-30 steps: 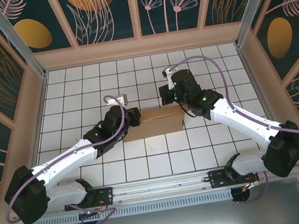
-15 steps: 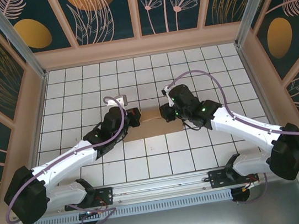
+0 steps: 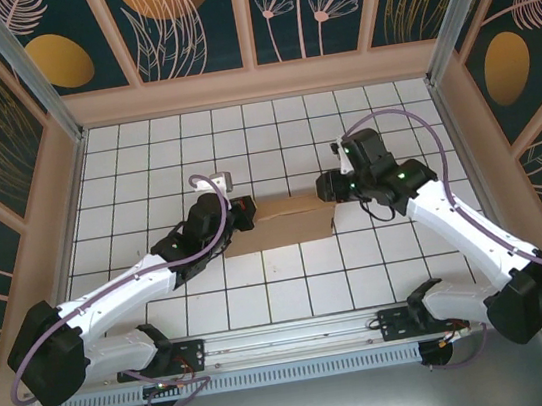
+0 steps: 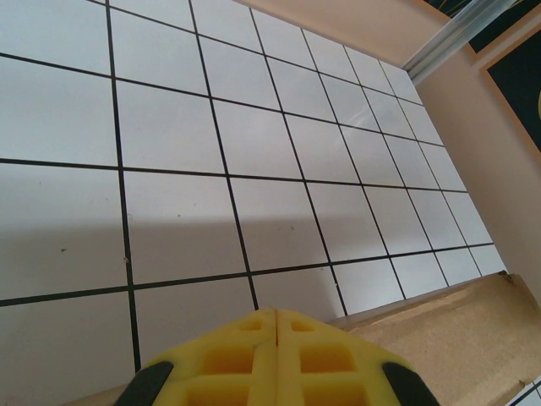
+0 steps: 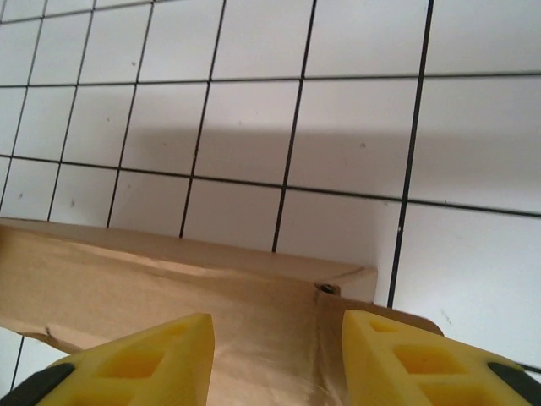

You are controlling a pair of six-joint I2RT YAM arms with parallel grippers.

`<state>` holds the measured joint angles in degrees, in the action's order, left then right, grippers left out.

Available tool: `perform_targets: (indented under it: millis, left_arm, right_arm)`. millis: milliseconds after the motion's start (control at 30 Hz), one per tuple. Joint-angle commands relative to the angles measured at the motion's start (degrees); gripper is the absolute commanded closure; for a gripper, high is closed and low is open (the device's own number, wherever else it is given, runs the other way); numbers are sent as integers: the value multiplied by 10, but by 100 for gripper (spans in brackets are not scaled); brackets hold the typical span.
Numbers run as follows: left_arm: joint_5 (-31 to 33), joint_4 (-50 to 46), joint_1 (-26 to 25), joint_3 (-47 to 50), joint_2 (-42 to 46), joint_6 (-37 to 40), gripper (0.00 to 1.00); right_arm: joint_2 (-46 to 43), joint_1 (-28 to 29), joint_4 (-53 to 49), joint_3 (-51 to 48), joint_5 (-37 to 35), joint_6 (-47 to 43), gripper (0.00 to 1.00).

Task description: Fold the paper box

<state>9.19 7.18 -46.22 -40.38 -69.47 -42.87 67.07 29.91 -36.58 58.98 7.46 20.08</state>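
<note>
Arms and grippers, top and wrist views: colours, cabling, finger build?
Left arm and right arm: white link shells, black joints, a purple cable looped along each. Green status light on the right. Fingers yellow, grid-recessed, with black ends.

Bright, even light from overhead on the top camera: the white table [image 3: 145,170] reads crisp, and my arms throw only soft, faint shadows. On my left wrist camera there's a pale sheen on the far tiles and a broad grey shadow over the near ones, with my left end effector [image 4: 276,326] slightly soft at the bottom edge. Right wrist camera: sharp grid lines, a gentle shadow band above the paper box [image 5: 169,271], my right end effector [image 5: 279,338] a touch out of focus.
</note>
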Motion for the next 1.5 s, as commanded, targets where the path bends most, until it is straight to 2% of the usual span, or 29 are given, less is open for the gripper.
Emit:
perform_targets:
  millis: [0, 100, 200, 500, 667, 767, 800, 833, 933, 1033, 1133, 1233, 1400, 1467]
  left_arm:
    - [-16, -15, 1, 11, 1, 12, 100]
    - [-15, -18, 1, 11, 3, 14, 100]
    - [-13, -15, 1, 14, 5, 17, 100]
    - [-32, 4, 1, 22, 2, 15, 100]
    - [-39, 16, 1, 33, 5, 15, 100]
    - [-39, 20, 1, 39, 5, 15, 100]
    - [-40, 22, 1, 41, 4, 16, 100]
    - [-39, 21, 1, 42, 4, 16, 100]
    - [-37, 21, 1, 46, 7, 15, 100]
    - [-35, 18, 1, 45, 10, 16, 100]
    - [-33, 11, 1, 40, 11, 19, 100]
    - [-28, 10, 1, 40, 14, 18, 100]
    - [-29, 8, 1, 39, 15, 14, 100]
    - [-24, 3, 1, 36, 17, 15, 100]
  right_arm:
    - [-5, -8, -19, -22, 35, 8, 56]
    - [-4, -10, -12, -35, 41, 11, 55]
    - [-5, -21, 15, -59, 77, 23, 55]
    - [-18, -62, 150, -125, 275, 100, 55]
    - [-29, -108, 219, -178, 408, 162, 55]
    - [-39, -129, 268, -204, 459, 201, 55]
    - [-40, -134, 262, -200, 457, 194, 54]
    - [-40, -136, 222, -176, 421, 159, 55]
    - [-52, -95, 78, -78, 180, 44, 57]
    - [-45, -20, 36, -9, 47, -7, 63]
    - [-11, 47, 25, 28, -7, -26, 68]
    - [20, 100, 50, 34, -8, -31, 76]
    - [70, 163, 92, 30, 2, -28, 79]
    - [83, 170, 98, 24, -12, -28, 85]
